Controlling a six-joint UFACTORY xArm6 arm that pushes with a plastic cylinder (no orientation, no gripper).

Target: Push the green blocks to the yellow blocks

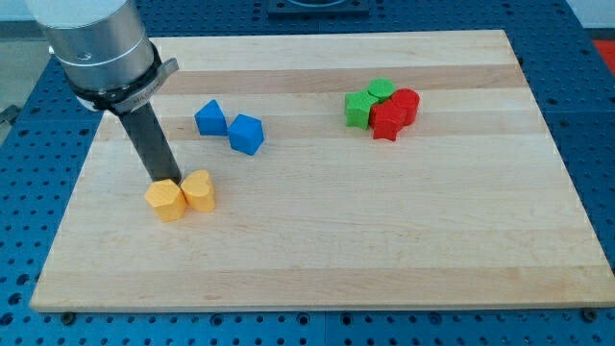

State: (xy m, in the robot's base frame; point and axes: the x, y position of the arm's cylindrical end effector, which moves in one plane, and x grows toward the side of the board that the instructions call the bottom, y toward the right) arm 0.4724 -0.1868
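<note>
Task not begun: green blocks sit beside red blocks at the view's upper right, well apart from yellow blocks. My tip (a bare rod, grasping nothing) touches the yellow pair.

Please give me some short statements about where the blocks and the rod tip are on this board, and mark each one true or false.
1. My tip is right behind the two yellow blocks. True.
2. The green blocks touch the yellow blocks. False: they lie far toward the view's right, beside the red blocks.
3. The two blue blocks lie between the yellow pair and the green pair. True.
4. The red blocks are at the view's bottom left. False: they are at the upper right.
5. The two yellow blocks sit side by side. True.
</note>
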